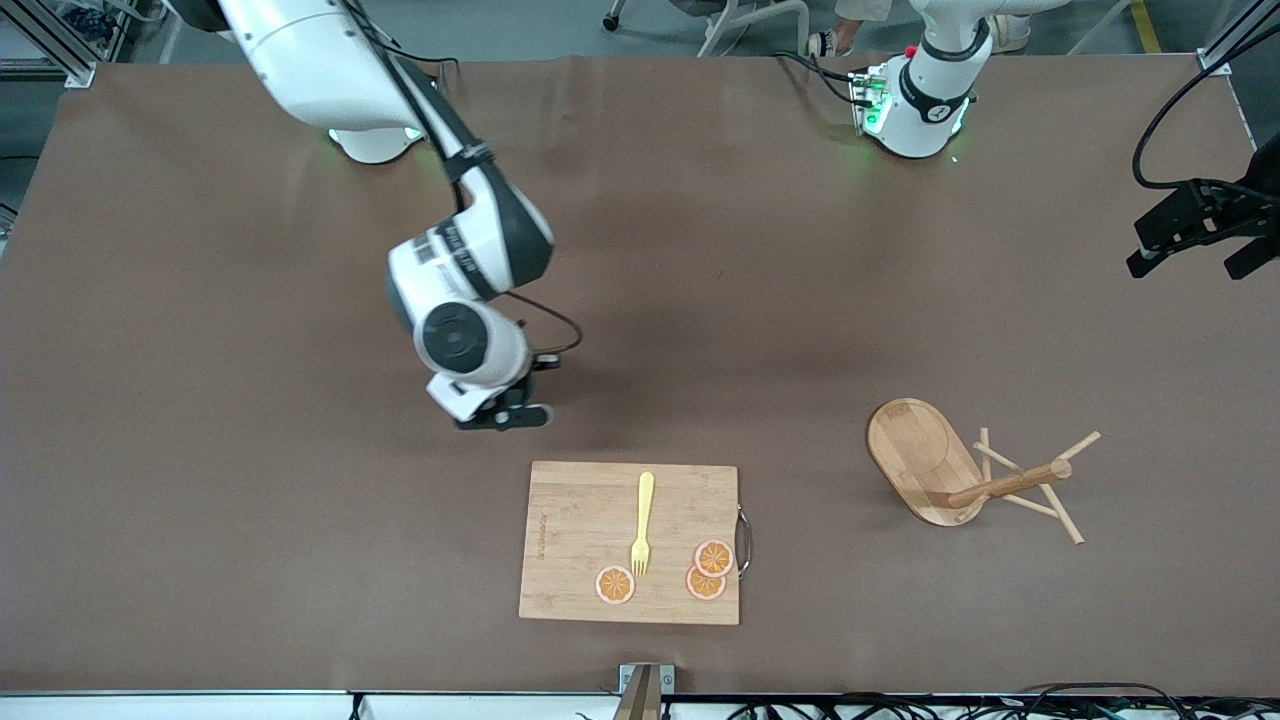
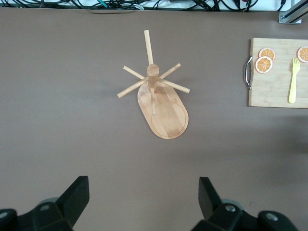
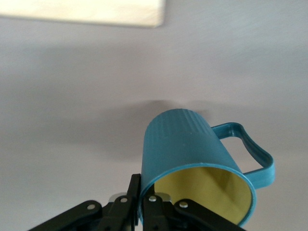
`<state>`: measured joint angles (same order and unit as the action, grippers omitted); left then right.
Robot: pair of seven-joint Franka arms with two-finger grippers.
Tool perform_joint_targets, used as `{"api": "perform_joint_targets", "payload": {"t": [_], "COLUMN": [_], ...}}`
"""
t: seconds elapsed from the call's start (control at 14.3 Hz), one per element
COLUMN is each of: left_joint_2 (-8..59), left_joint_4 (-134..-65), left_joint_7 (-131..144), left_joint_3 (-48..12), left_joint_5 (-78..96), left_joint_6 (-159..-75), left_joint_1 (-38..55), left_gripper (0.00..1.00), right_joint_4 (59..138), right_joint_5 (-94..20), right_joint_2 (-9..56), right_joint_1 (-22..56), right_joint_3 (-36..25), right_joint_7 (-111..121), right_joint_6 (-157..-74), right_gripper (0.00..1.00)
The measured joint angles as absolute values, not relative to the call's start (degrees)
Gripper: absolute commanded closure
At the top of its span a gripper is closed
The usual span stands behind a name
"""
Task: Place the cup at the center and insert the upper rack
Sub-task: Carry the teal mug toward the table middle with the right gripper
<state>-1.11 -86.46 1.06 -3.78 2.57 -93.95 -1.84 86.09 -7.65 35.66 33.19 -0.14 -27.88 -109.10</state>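
Fingers [image 3: 154,204] of the right gripper [image 1: 505,415] are pinched on the rim of the cup [image 3: 195,163], one inside against the mustard-yellow lining, one outside on the ribbed teal wall, with the handle sticking out to the side. In the front view the cup itself is hidden under the wrist; the gripper hangs low over bare table [image 1: 250,450], just off the edge of the cutting board [image 1: 585,520] that lies farther from the front camera. From the wrist view I cannot tell whether the cup's base touches the table yet.

On the board lie a yellow fork [image 1: 643,522] and three orange slices [image 1: 714,557].

The left gripper [image 2: 144,202] waits high over the left arm's end of the table, its fingers spread wide and empty. The mug tree [image 2: 161,96] stands on the table below its camera, toward the left arm's end and well apart from the board, oval base down and pegs fanning out from the post.

The step in hand looks like the first one: setting the cup at the table's centre. The next move calls for the cup to go down upright and for the pinch to let go cleanly without tipping it. Then, by my reckoning, the left arm must take the cup from the centre and hang it on an upper peg of the mug tree.
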Motion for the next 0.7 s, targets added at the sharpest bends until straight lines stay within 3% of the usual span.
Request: {"api": "perform_joint_targets", "payload": {"t": [0.7], "left_joint_2": [-1.11], "left_joint_4": [-86.46], "left_joint_7": [1.06], "left_joint_3": [-3.79], "left_joint_5": [2.57], "left_joint_6": [-93.95], "left_joint_1": [-1.84], "left_gripper": [0.00], "right_joint_4": [81.25], "right_joint_5": [-14.47], "right_joint_2": [39.73], "right_joint_1": [47.19], "right_joint_3": [-0.19], "right_joint_7": [-45.06], "right_joint_6": [-115.24], "right_gripper": [1.00]}}
